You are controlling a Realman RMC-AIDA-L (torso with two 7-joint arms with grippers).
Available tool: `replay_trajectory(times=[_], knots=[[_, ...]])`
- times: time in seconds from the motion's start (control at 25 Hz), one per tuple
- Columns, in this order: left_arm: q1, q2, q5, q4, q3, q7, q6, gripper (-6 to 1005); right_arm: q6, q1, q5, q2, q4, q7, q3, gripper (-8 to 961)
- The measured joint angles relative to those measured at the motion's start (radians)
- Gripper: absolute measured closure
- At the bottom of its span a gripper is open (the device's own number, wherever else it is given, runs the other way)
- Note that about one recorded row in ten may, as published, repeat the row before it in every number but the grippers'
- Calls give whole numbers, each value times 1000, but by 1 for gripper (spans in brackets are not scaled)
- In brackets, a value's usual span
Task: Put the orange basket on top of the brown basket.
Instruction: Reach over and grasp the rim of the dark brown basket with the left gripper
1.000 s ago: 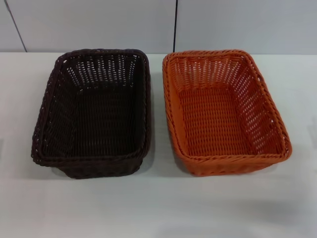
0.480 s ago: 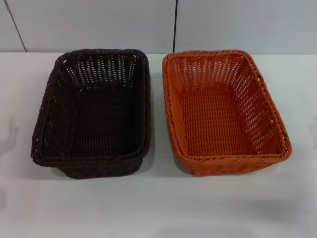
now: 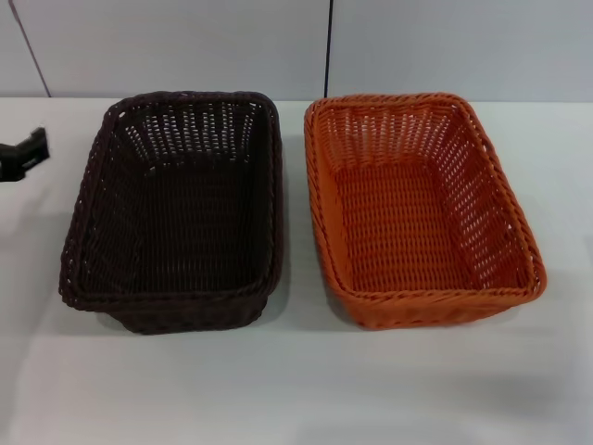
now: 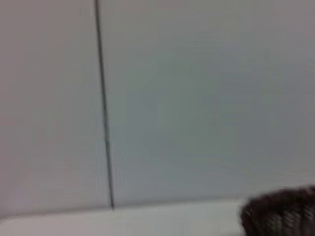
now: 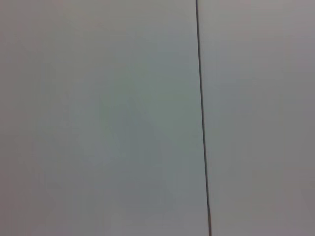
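- While no brand, label or writing can be read on anything, the count is plain: two baskets, one of each colour, both standing upright and open-topped on the white table (image 3: 296, 389).
- One orange basket (image 3: 422, 209) sits on the table on the robot's right side, its braided rim and openwork sloping sides fully in view, with nothing inside it.
- One brown basket (image 3: 176, 209), almost black, stands just beside the orange one on the robot's left; a narrow strip of table shows between their rims, so they look apart rather than touching. It holds nothing either.
- One left gripper (image 3: 23, 156) shows as a dark piece at the head view's left edge, near the brown basket's far corner but apart from it; I cannot tell whether its fingers are spread or pressed together.
- From the left wrist camera, a blurred corner of the brown basket (image 4: 283, 212) appears against a pale wall (image 4: 197, 98) with one dark vertical seam.
- Nothing of the right gripper shows; its wrist camera gives only the wall (image 5: 98, 118) and one seam.
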Motion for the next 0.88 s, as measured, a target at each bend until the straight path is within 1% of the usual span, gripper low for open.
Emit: replay_trajectory(times=[0.04,0.08,0.12,0.2,0.24,0.32,0.56,0.84,0.88], knots=[[-26,-70,14,-66,-105,78,-200,225,-1,2,9,0,2,0,-4,129],[-26,-70,14,-66,-105,78,-200,227,-1,2,9,0,2,0,-4,129],[-46,-104,18,-95,-157,116,-308,228,-1,4,12,-1,3,0,-4,129],[-88,-123,22,-119,-206,137,-468,232,-2,5,13,-2,5,0,-5,130],[-112,-118,28,-120,-207,121,-540,234,-3,5,13,-2,8,0,-6,130],[-136,-118,48,-112,-203,99,-585,237,-3,5,13,-2,10,0,-6,130],[-167,-122,64,-62,-196,97,-577,248,-4,0,16,-2,18,0,-10,129],[-219,-121,65,59,-192,104,-526,261,-6,3,18,-2,22,0,-13,129],[-219,-121,65,59,-192,104,-526,262,-6,3,18,-2,22,0,-13,130]])
